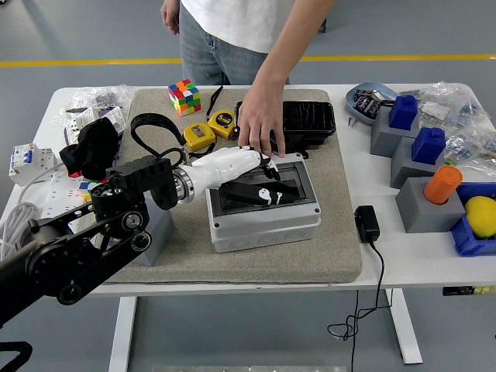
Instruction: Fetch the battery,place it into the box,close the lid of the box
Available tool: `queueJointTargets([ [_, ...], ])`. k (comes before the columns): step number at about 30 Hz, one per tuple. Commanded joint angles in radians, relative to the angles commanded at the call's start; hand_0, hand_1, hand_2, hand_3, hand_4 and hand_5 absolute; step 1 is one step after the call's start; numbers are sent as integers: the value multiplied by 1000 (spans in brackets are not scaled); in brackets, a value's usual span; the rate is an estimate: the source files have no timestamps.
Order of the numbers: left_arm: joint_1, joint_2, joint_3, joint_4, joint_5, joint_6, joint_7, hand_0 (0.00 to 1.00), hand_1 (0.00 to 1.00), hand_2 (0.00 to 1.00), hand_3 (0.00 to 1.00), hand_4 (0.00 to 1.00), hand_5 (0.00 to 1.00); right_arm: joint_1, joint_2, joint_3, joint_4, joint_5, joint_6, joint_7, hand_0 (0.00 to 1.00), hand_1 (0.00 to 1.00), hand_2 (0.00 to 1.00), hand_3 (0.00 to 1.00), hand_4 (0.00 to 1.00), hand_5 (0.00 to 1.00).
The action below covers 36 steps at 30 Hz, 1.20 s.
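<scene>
The grey box [263, 225] sits on the felt mat [186, 260] at mid table, its dark windowed lid [291, 190] lying flat on top. My left hand [263, 191], white with black fingertips, reaches in from the left and rests flat on the lid, fingers stretched out and holding nothing. A person's hand [260, 128] presses down at the box's far edge. No battery shows in or near the box; several small batteries lie in a blue bowl [358, 108] at the back right. My right hand is out of view.
Behind the box lie a black case [314, 120], two yellow tape measures [200, 136] and a colour cube [184, 96]. A black charger [366, 223] with its cable lies right of the mat. Grey and blue blocks [422, 151] and an orange cylinder [443, 184] crowd the right side.
</scene>
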Motion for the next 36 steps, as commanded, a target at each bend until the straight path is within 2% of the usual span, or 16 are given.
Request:
queueJointTargets([
  [6,27,2,-108,-6,43,53,-41,985,824,749,699,998,998,-2,5,9,0,-6,1,0,915,871,807,843,998,998],
  [9,49,-1,-193,-15,72,94,-68,975,837,765,718,998,998,-3,7,13,0,-9,2,0,915,870,807,842,998,998],
  [12,81,-8,-288,-27,83,155,-118,975,837,765,718,998,998,-3,10,19,1,-11,2,0,915,870,807,842,998,998],
  [13,97,-14,-322,-30,71,179,-142,943,867,804,752,998,998,-3,11,22,1,-12,1,0,914,870,807,842,998,998],
  [16,125,-25,-410,-35,43,228,-199,943,867,804,752,998,998,-4,13,26,1,-15,1,0,914,870,807,842,998,998],
  [18,158,-40,-480,-39,-3,279,-257,943,867,804,752,998,998,-5,16,31,1,-18,2,0,914,870,807,842,998,998],
  [19,172,-46,-518,-41,-23,306,-287,958,960,921,888,998,998,-5,18,32,1,-19,1,-1,914,870,807,842,998,998],
  [22,212,-68,-624,-47,-91,374,-354,958,960,921,888,998,998,-6,23,38,2,-23,1,-1,914,870,807,842,998,998],
  [24,231,-78,-697,-50,-141,404,-384,958,960,921,888,998,998,-5,26,42,3,-27,1,-1,914,870,807,842,998,998],
  [25,240,-81,-726,-51,-165,414,-395,977,989,967,945,998,998,-5,27,44,3,-28,0,-1,915,870,807,842,998,998],
  [26,242,-82,-739,-51,-175,417,-398,977,989,967,945,998,998,-5,28,44,3,-28,0,-1,915,870,807,842,998,998],
  [30,294,-87,-864,-58,-312,424,-443,977,989,967,945,998,998,-3,31,48,3,-32,-1,-1,915,870,807,842,998,998],
  [31,306,-85,-891,-59,-352,417,-446,998,998,998,998,998,998,-2,32,50,3,-34,-1,-1,915,870,807,842,998,998],
  [34,337,-81,-943,-61,-465,387,-441,998,998,998,998,998,998,-2,35,52,2,-38,-1,-1,915,870,807,842,998,998],
  [36,371,-77,-982,-58,-543,347,-423,998,998,998,998,998,998,-4,37,53,2,-42,-2,-1,915,870,807,842,998,998],
])
